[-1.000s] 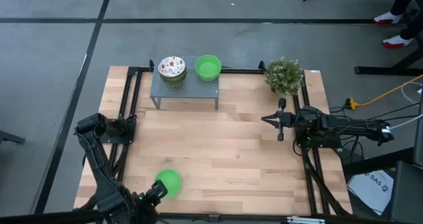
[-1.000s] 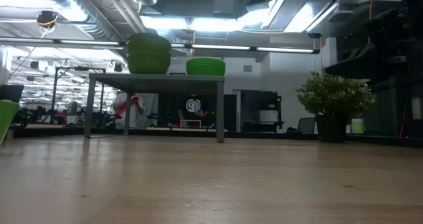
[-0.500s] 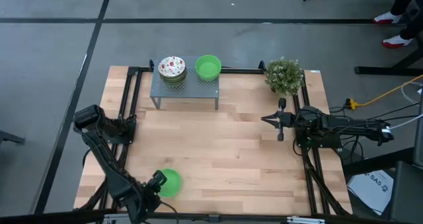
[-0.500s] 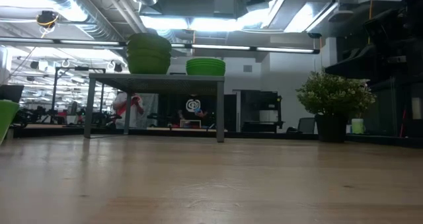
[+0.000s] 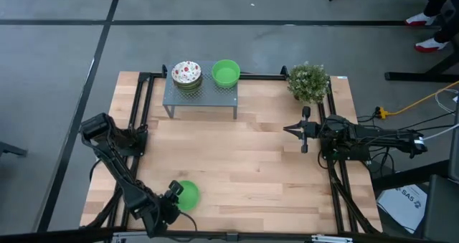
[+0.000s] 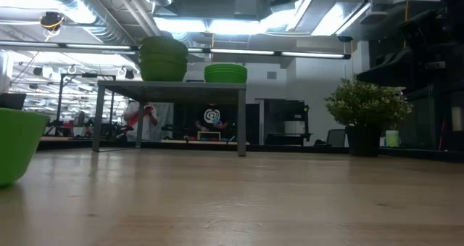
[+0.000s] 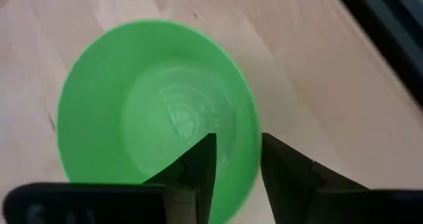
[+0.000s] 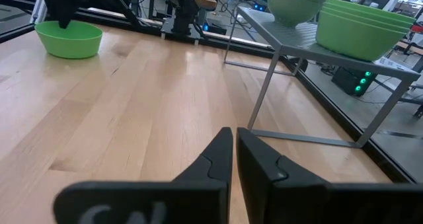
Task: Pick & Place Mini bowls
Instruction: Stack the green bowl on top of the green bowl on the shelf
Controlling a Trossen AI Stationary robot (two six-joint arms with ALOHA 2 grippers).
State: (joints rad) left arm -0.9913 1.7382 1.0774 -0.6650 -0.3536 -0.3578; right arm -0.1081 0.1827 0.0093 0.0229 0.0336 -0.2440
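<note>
Pickup step: left tool [image 7: 234,178] pinches green bowl [image 5: 187,194] rim at bench [image 5: 244,164] front edge. Next: grasp, lift. Right tool [image 8: 234,159], pressed together, waits beside plant [image 5: 308,82].

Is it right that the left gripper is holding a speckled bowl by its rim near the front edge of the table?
Not quite: the bowl is plain green, not speckled, as the left wrist view shows. The left gripper does straddle its rim, near the front edge of the table.
</note>
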